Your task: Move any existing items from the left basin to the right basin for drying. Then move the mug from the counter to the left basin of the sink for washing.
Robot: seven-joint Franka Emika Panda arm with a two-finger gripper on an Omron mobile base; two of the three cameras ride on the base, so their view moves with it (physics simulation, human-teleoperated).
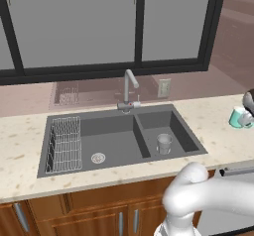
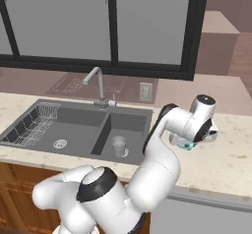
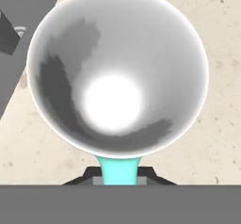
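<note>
One glass (image 1: 164,143), translucent grey, upright in the right basin (image 1: 174,126) of the sink (image 1: 89,168), centre of the left base frame. One wire rack (image 1: 65,143) in the left basin (image 1: 111,131), left of centre. One teal mug (image 1: 238,117), on the counter (image 1: 218,141) at the right edge of that frame; the hand view looks straight into its pale interior. One gripper (image 3: 120,177), jaws nearly together, pinching the mug's teal handle at the bottom centre of the hand view.
</note>
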